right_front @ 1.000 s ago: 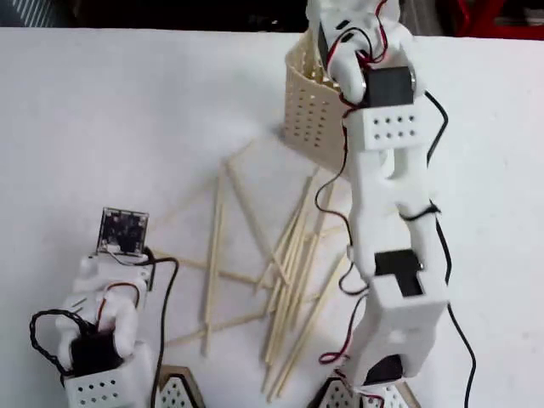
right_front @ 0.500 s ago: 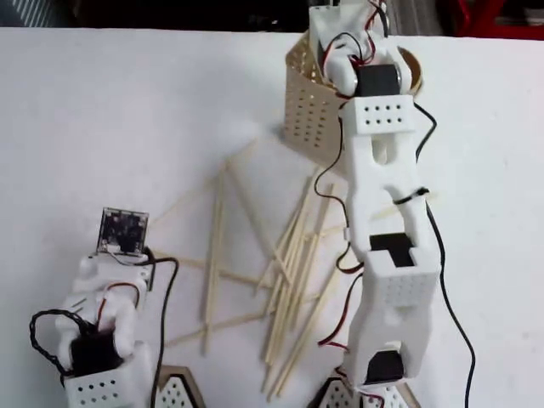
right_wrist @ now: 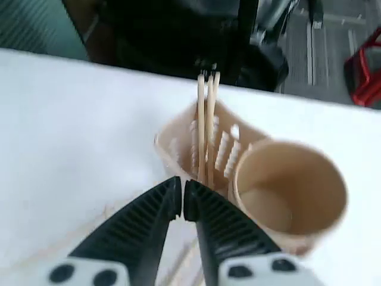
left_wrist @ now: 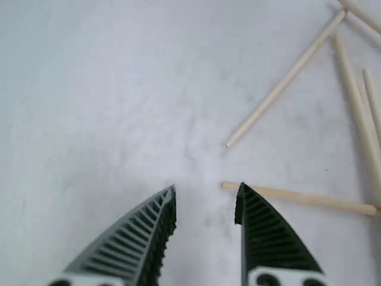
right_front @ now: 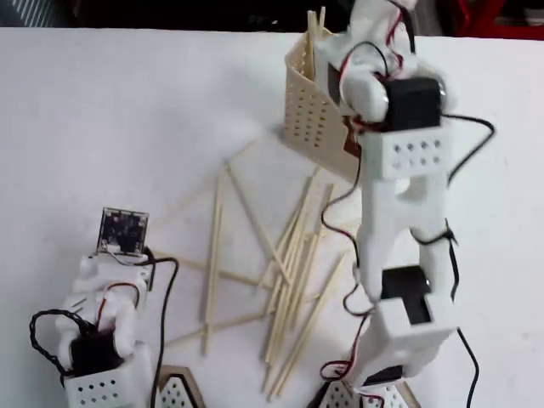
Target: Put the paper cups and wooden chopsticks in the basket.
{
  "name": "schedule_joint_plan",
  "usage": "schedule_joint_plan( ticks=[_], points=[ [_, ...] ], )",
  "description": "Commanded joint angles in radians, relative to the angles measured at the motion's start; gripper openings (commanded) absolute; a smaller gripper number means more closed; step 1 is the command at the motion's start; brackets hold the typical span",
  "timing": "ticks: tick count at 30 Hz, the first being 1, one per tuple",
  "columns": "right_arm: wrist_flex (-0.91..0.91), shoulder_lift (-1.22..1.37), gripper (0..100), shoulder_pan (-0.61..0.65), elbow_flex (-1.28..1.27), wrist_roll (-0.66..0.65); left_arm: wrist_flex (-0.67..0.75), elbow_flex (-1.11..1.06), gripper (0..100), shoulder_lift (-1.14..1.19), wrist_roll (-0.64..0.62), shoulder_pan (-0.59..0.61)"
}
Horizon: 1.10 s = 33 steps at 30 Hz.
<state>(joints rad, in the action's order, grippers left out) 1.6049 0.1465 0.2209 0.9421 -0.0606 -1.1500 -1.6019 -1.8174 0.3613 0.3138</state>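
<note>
The cream perforated basket [right_front: 308, 110] stands at the table's far side. A few wooden chopsticks [right_front: 314, 32] stick up from its far corner. In the right wrist view the basket [right_wrist: 174, 143] holds upright chopsticks [right_wrist: 206, 119] and a paper cup [right_wrist: 290, 193]. My right gripper [right_wrist: 181, 186] hangs just before the basket, shut with nothing between its fingers. Several loose chopsticks [right_front: 289, 255] lie scattered mid-table. My left gripper [left_wrist: 205, 199] is open just above the bare table, with one chopstick [left_wrist: 303, 198] ending beside one fingertip.
The right arm [right_front: 399, 161] stretches from the near edge up to the basket, over the right side of the chopstick pile. The left arm [right_front: 106, 314] sits at the near left. Dark room clutter lies beyond the far table edge.
The right arm has drawn back from over the basket and shifted right. Chopsticks now stand up in the basket's far corner. The left arm has not moved.
</note>
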Motion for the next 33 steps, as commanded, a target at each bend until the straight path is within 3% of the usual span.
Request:
schedule_joint_plan(
  ticks=[1, 10, 18, 26, 33],
  points=[
    [0.12, -0.111, 1.7, 0.005, 0.017, -0.002, 0.023, 0.006, 17, -0.008, 0.009, 0.004],
    [0.116, -0.469, 1.7, -0.038, -0.448, -0.002, 0.015, 0.032, 18, -0.008, 0.012, 0.002],
    [0.062, -0.782, 1.7, -0.047, -0.954, 0.0, -0.048, 0.167, 18, -0.008, 0.095, 0.001],
    [-0.275, -1.107, 1.7, -0.087, -1.542, 0.095, -0.147, 0.35, 20, 0.053, 0.226, 0.001],
    [-0.573, -1.271, 1.7, -0.177, -1.93, 0.092, -0.253, 0.657, 20, 0.469, 0.247, -0.028]
  ],
)
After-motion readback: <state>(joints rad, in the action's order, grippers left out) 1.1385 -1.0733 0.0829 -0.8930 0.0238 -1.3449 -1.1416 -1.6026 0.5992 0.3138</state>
